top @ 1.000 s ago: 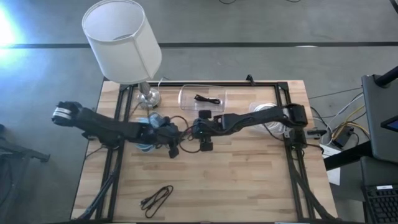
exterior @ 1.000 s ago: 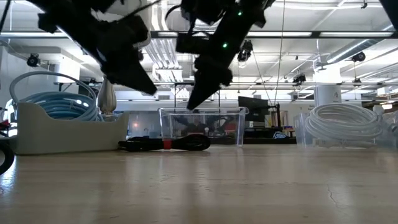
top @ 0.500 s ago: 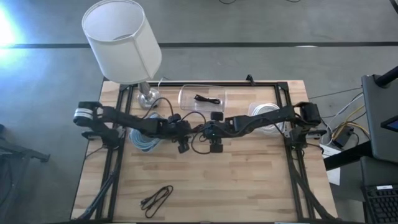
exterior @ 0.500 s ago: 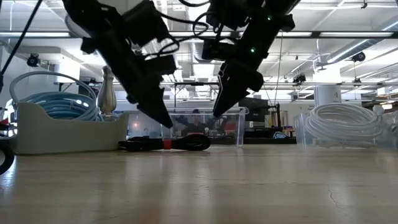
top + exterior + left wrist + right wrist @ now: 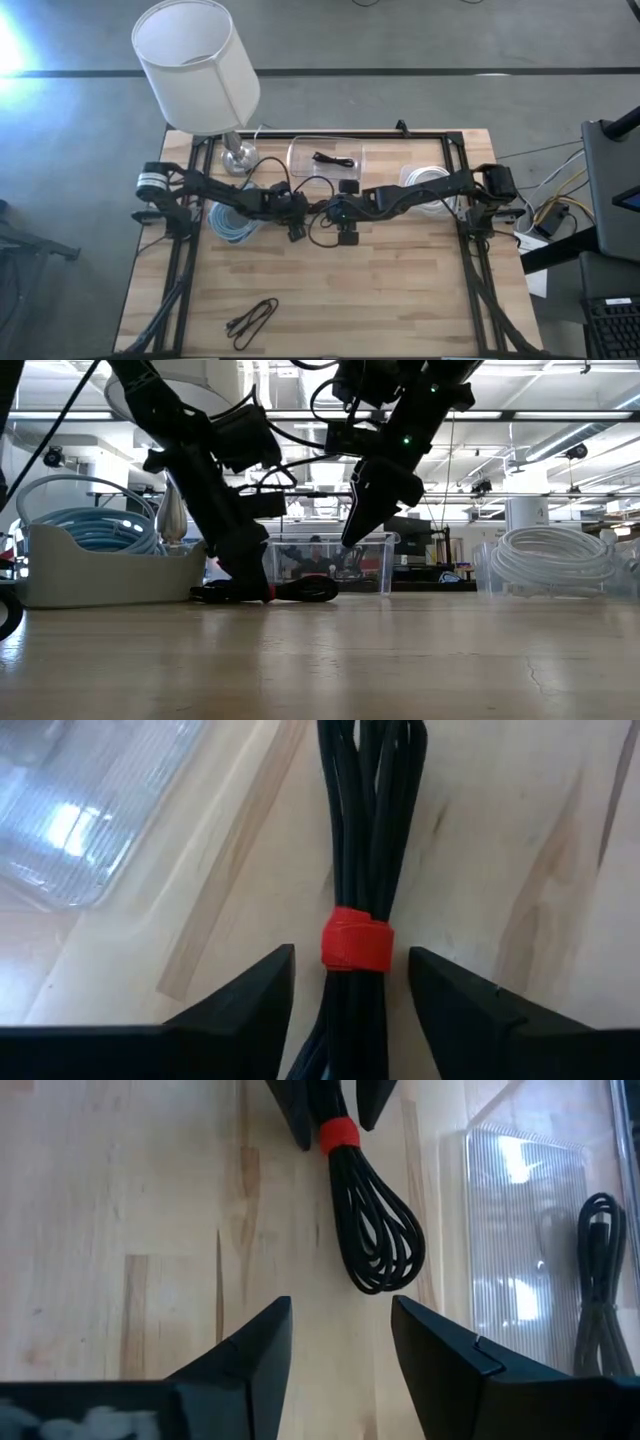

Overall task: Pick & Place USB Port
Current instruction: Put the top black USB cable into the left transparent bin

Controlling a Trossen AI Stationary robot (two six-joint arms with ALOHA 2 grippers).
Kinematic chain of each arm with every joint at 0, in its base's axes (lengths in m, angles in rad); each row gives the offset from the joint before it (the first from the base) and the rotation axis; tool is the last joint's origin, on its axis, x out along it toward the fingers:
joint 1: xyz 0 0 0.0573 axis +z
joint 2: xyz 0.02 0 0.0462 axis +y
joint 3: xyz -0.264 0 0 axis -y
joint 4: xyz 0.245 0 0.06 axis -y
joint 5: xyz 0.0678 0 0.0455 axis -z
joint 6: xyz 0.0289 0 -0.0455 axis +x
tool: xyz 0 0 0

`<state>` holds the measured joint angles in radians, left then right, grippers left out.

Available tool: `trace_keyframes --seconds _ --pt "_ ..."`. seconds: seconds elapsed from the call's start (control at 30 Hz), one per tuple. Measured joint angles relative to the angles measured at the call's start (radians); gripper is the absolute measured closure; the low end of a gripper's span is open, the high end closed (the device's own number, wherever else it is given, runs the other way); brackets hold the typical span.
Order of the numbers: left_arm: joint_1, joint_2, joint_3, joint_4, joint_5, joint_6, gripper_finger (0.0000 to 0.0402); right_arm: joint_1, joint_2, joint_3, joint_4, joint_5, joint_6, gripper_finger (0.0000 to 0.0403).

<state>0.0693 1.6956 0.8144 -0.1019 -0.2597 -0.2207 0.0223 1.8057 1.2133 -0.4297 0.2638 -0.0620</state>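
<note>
A black cable bundle (image 5: 370, 820) with a red tie (image 5: 357, 942) lies flat on the table in the middle. My left gripper (image 5: 350, 955) is open and down at the table (image 5: 248, 588). Its fingers stand on either side of the bundle at the red tie, with a gap on each side. My right gripper (image 5: 340, 1305) is open and hangs above the table (image 5: 358, 535), just beyond the bundle's looped end (image 5: 385, 1275). A clear box (image 5: 325, 158) on the far side holds another black cable (image 5: 600, 1270).
A lamp (image 5: 195, 65) stands at the far left corner. A tray with a blue cable coil (image 5: 90, 530) sits under the left arm. A white cable coil (image 5: 555, 555) lies on the right. A loose black cable (image 5: 252, 320) lies near the front edge.
My left gripper has moved toward the table's right and down, until its open fingers stand astride the bundle at the red tie. My right gripper shifted a little toward the right edge, then kept still. The bundle has not moved.
</note>
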Motion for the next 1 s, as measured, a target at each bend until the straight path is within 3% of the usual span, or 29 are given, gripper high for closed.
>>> trace_keyframes --seconds 0.1,0.33,0.57,0.73,0.87,1.0 --pt "0.001 0.007 0.001 0.004 0.007 0.0 0.0235 0.0 0.0 0.0 0.0 0.0 0.004 0.024" --pt "0.003 -0.033 0.004 -0.014 0.012 -0.013 0.037 0.001 -0.004 0.002 -0.008 0.0 0.042 0.0249" --pt "-0.001 -0.108 0.063 -0.012 -0.006 -0.007 0.0363 0.019 -0.091 -0.016 -0.102 0.001 0.137 0.0259" --pt "-0.005 -0.138 0.13 -0.011 -0.005 0.06 0.0368 0.05 -0.233 -0.149 -0.099 0.058 0.239 0.0257" --pt "-0.004 -0.141 0.198 -0.012 -0.018 0.163 0.0369 0.071 -0.344 -0.312 0.011 0.058 0.331 0.0259" --pt "0.025 -0.127 0.282 -0.01 -0.094 0.33 0.0362 0.079 -0.412 -0.445 0.211 0.037 0.362 0.0264"
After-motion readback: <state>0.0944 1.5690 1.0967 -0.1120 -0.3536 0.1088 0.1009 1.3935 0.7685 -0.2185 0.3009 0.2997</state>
